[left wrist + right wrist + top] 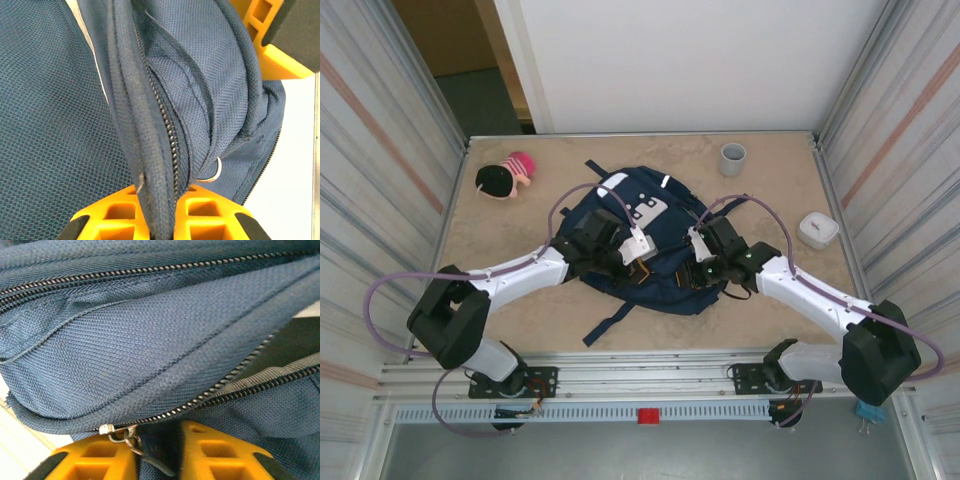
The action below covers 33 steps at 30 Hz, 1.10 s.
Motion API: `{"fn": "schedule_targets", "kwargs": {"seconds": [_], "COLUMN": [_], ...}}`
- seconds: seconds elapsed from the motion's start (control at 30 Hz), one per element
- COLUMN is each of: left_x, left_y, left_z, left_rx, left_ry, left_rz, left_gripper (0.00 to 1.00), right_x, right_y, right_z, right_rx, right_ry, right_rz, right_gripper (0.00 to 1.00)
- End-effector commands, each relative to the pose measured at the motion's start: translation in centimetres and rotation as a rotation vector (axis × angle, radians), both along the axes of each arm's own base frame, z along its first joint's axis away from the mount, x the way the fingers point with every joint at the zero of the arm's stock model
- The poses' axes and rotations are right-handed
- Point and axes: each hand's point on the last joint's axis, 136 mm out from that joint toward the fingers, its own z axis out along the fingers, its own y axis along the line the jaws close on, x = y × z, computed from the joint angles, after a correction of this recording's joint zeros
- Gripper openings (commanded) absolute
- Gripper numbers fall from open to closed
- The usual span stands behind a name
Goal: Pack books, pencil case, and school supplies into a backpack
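Note:
The navy backpack lies flat in the middle of the table with both arms reaching onto its near half. My left gripper is shut on a fold of the backpack's zipper edge, pinching fabric and zipper teeth between the orange fingers. My right gripper sits at the metal zipper slider; its jaws stand slightly apart with the dark pull tab in the gap. The zipper beyond it gapes open. The books, pencil case and school supplies are out of view.
A grey cup stands at the back right. A small rounded white box lies near the right wall. A pink and black soft toy is at the back left. Metal walls close both sides.

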Motion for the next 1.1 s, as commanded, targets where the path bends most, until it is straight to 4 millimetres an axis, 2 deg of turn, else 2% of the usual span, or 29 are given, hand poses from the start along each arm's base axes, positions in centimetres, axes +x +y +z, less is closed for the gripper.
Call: {"fn": "schedule_targets", "kwargs": {"seconds": [0.0, 0.13, 0.3, 0.47, 0.53, 0.6, 0.73, 0.83, 0.9, 1.0, 1.07], "left_x": [-0.1, 1.8, 3.6, 4.1, 4.2, 4.1, 3.4, 2.7, 2.2, 2.0, 1.8], "left_y": [0.9, 2.7, 5.9, 7.3, 7.2, 6.8, 6.0, 6.5, 7.0, 9.7, 11.4], "left_z": [-0.2, -1.0, -1.4, -2.3, -2.3, -1.8, 0.4, 2.4, 3.6, 4.4, 4.2], "left_rx": [0.008, 0.094, 0.183, 0.284, 0.279, 0.236, 0.093, -0.018, -0.083, -0.099, -0.112], "left_ry": [0.033, -0.006, -0.077, -0.116, -0.105, -0.074, 0.011, 0.058, 0.08, 0.091, 0.119], "left_rz": [0.038, 0.158, 0.262, 0.254, 0.268, 0.296, 0.393, 0.503, 0.56, 0.732, 0.831], "left_gripper": [0.0, 0.0, 0.01, 0.02, 0.05, 0.17, 0.47, 0.64, 0.71, 0.77, 0.78], "right_x": [0.1, 0.2, -0.2, -0.6, -0.7, -1.1, -2.1, -2.7, -3.0, -3.6, -4.0], "right_y": [-0.6, -1.7, -3.7, -4.7, -4.6, -3.5, -1.4, -0.6, -0.2, 0.7, 1.3], "right_z": [-0.1, 1.3, 2.9, 3.6, 3.7, 3.6, 3.3, 2.7, 2.5, 2.5, 2.4], "right_rx": [-0.006, -0.008, -0.009, -0.035, -0.029, 0.013, 0.034, 0.013, 0.004, 0.005, 0.004], "right_ry": [-0.042, -0.094, -0.141, -0.197, -0.188, -0.16, -0.148, -0.123, -0.117, -0.123, -0.126], "right_rz": [0.001, -0.035, -0.08, -0.064, -0.054, -0.028, 0.017, 0.041, 0.056, 0.096, 0.119], "right_gripper": [0.14, 0.0, 0.0, 0.0, 0.0, 0.0, 0.0, 0.0, 0.0, 0.0, 0.0]}}
